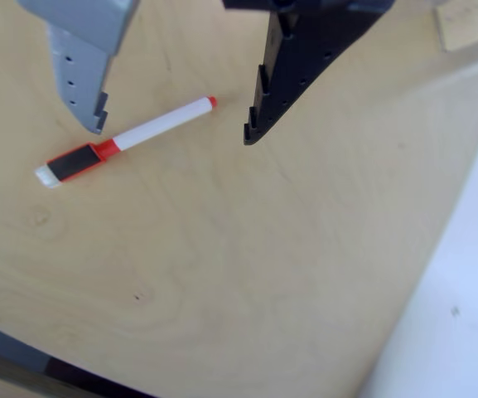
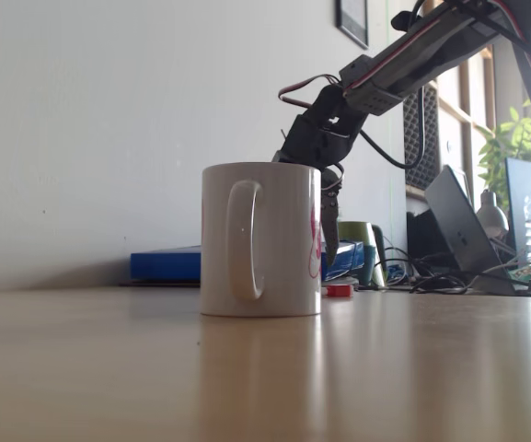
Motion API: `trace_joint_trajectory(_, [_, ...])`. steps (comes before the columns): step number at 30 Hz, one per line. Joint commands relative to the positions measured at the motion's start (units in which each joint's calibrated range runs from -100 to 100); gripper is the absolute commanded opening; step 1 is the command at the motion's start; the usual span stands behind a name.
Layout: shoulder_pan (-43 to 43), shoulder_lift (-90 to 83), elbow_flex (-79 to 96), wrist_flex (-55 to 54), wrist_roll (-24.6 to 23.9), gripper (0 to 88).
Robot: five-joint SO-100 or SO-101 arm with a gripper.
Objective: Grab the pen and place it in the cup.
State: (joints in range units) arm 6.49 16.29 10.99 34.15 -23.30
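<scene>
- Grey plastic finger (image 1: 85,87) of the gripper (image 1: 176,133) comes down from the top left in the other view, and its toothed tip ends just above the pen.
- Slim white marker pen (image 1: 131,139) lies flat on the pale wooden table (image 1: 222,274), tilted, with its small red tip end at the upper right and its red cap with a black clip at the lower left.
- The grey finger tip is just beside the place where the red cap meets the white barrel; I cannot tell if it touches the pen.
- The black plastic finger (image 1: 292,75) comes down from the top middle of this view, and its tip is to the right of the pen's red tip end, clearly apart from it.
- The two fingers stand wide apart, so the pincer is spread and grips nothing; the pen lies between them, nearer to the grey one.
- In the fixed view, the white ceramic mug (image 2: 260,239) stands upright on the table, its handle turned to the camera and a bit of pink pattern on its right side.
- Behind the mug, the gripper (image 2: 328,226) hangs down from the arm (image 2: 403,55), which enters from the upper right.
- A small red piece (image 2: 339,290), the pen as it seems, lies on the table just right of the mug's base.
- A blue flat object (image 2: 168,264) lies behind the mug on the left.
</scene>
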Motion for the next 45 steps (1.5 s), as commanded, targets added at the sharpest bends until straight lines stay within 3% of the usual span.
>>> trace_joint_trajectory(1, [-1.0,-0.1,-5.3,0.1,-1.9,36.8])
trace_joint_trajectory(5, [-1.9,2.2,-9.0,0.2,-2.0,31.8])
trace_joint_trajectory(16, [-0.2,12.4,-20.6,0.6,-3.2,32.2])
trace_joint_trajectory(28, [2.8,16.6,-38.3,12.0,-5.3,32.2])
trace_joint_trajectory(35, [8.8,16.2,-38.9,18.0,-5.0,32.2])
trace_joint_trajectory(45, [8.4,16.1,-37.3,26.9,-4.8,32.3])
